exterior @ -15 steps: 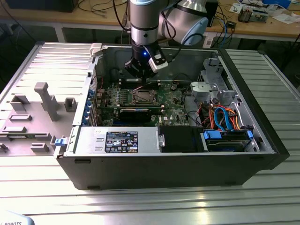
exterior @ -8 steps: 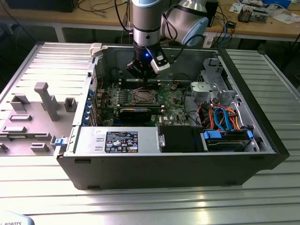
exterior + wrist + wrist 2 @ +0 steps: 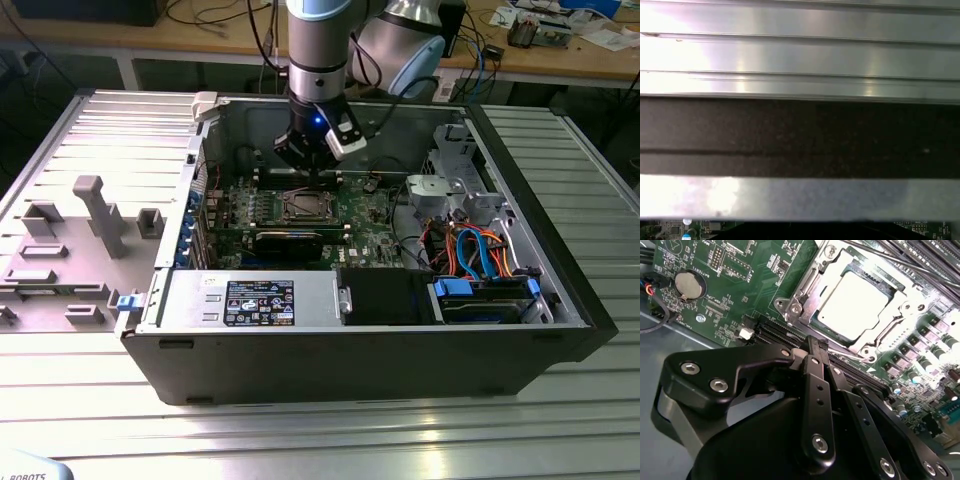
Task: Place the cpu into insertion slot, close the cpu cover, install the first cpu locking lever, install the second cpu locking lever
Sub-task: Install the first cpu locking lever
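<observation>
Fingers of the claw (image 3: 817, 347) were drawn together and grasped nothing, the tips poised just short of the slot (image 3: 850, 302), above the board (image 3: 740, 285). Ahead of the claw the cpu (image 3: 852, 305) lay flat in the slot, its pale metal top showing through the window of the cover (image 3: 805, 295), which appeared folded down around it. In the exterior view the claw (image 3: 318, 172) hung inside the open case (image 3: 560, 300), just behind the slot (image 3: 303, 206). The cpu looked light, stiff and smooth-topped, with a delicate underside; I would judge it safest held by its edges. The cover seemed thin, springy sheet metal, best pressed at its free rim. Whether either lever was latched I could not tell.
</observation>
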Robot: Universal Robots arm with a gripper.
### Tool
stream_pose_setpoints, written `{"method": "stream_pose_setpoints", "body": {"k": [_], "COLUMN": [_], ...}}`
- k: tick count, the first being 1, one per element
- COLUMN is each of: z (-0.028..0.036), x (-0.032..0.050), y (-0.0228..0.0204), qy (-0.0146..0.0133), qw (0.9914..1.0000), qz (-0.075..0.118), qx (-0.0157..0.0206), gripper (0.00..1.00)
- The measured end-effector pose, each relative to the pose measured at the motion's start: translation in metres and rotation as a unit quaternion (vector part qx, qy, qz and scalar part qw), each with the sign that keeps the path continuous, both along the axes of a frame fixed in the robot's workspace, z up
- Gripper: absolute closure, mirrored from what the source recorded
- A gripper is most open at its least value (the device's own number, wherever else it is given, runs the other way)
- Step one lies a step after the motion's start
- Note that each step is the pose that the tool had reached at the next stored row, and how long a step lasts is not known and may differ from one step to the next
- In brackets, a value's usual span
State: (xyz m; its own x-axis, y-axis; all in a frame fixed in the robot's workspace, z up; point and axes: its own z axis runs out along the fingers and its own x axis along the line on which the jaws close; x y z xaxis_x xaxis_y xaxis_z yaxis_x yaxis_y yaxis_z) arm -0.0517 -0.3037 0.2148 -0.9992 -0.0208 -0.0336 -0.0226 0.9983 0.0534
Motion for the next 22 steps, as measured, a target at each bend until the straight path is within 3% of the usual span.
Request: {"method": "stream_pose_setpoints", "body": {"k": [22], "z": [-0.005], "x": [0.0032], "y": [0.0005], "qy": [0.0], "qw": [1.0], "qz": [0.0], "qx": [0.0], "gripper": [0.89]}}
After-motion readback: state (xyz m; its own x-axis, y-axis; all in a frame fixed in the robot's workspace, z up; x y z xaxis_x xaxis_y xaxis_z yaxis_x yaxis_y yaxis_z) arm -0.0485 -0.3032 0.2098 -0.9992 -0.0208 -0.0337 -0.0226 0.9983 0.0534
